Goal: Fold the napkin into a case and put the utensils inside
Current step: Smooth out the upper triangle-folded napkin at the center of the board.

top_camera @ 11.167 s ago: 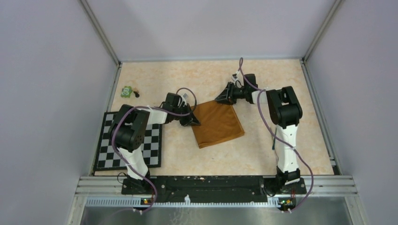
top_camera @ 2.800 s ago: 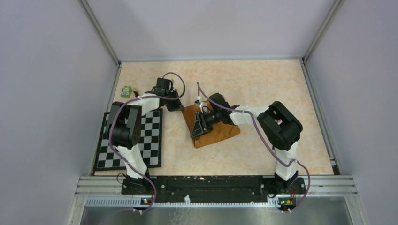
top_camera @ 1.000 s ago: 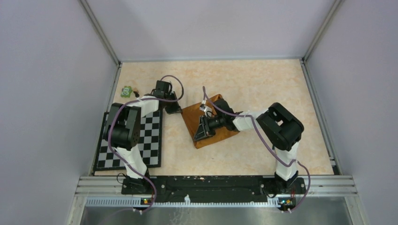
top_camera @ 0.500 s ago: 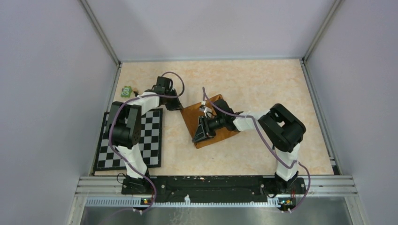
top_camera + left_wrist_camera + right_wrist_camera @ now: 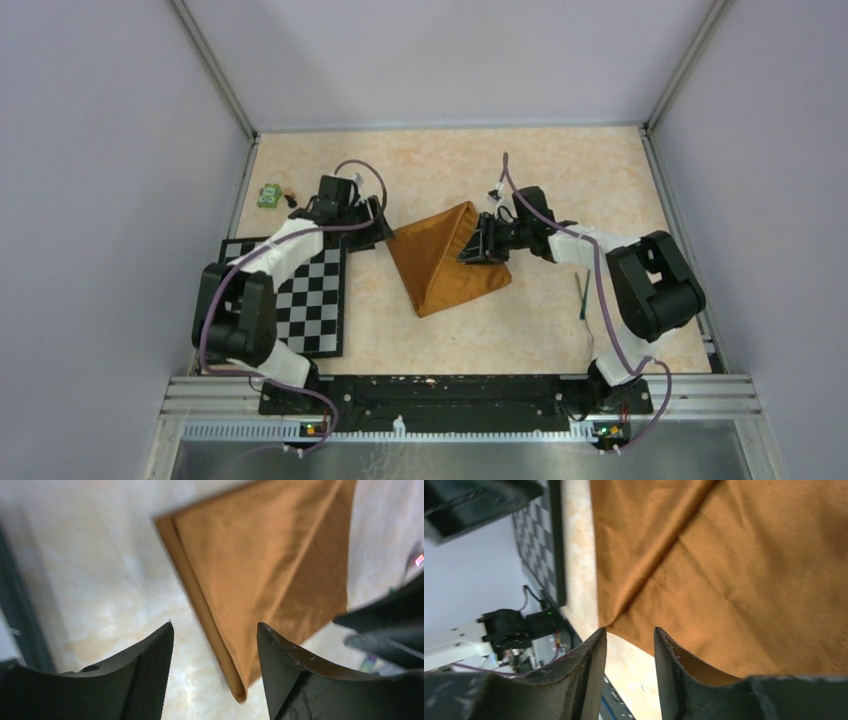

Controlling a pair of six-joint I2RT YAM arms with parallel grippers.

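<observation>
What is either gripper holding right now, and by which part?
Nothing. Both the left gripper and right gripper stand open by the napkin, no cloth between their fingers.

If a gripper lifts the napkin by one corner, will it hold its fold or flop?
Probably flops: the napkin is thin cloth with soft creases. Its folded layers lie loose, so a push would likely bunch them rather than slide it whole.

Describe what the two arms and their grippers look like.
The left arm and right arm have white links joined by bulky black joint housings, each trailed by a looping purple cable. The left gripper and right gripper are black, with two wedge-shaped fingers tapering to tips; the left one's inner face shows a fine mesh texture.
</observation>
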